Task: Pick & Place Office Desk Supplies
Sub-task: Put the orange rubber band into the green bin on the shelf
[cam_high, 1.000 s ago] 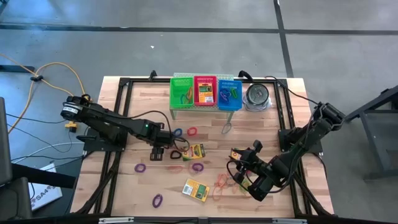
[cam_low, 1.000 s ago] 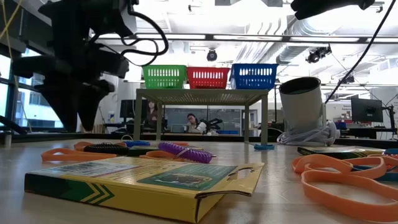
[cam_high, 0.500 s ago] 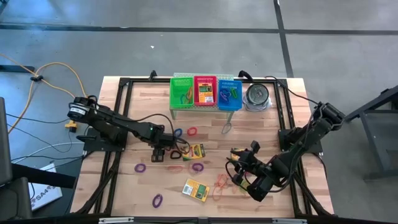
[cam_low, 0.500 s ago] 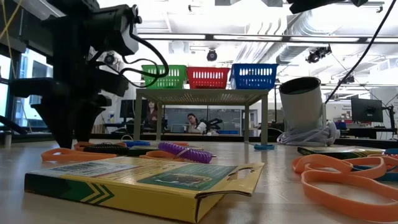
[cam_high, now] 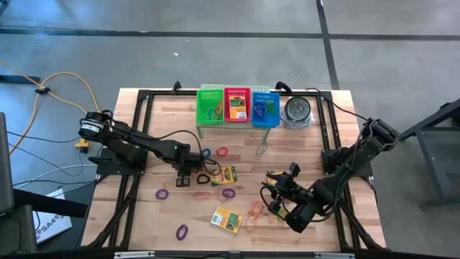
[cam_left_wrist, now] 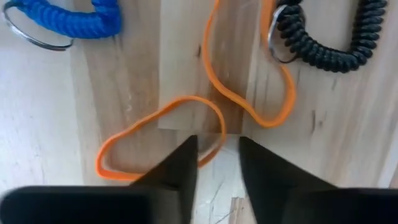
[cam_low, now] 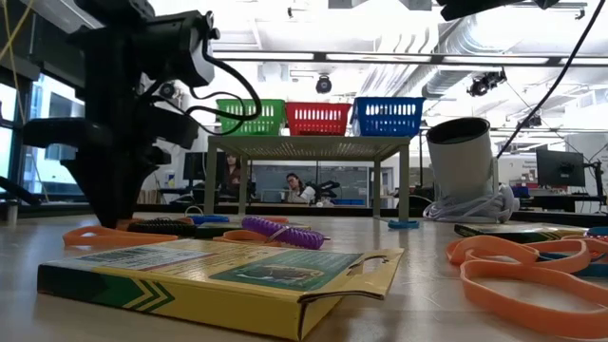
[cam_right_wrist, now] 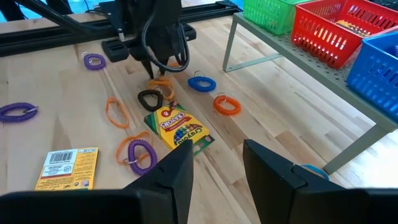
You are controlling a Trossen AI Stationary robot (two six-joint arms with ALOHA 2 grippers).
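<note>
Left gripper low over tabletop, fingers narrowly apart astride thin orange rubber band lying flat nr black coil; prob. light, floppy, stretchy, so best pinched at nearest strand; right gripper apart, empty.

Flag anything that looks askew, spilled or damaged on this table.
Nothing looks damaged or spilled. Rubber bands and coiled loops lie scattered, as do three crayon boxes. One orange band under the left gripper lies in a plain open loop. The baskets stand straight on their shelf.
</note>
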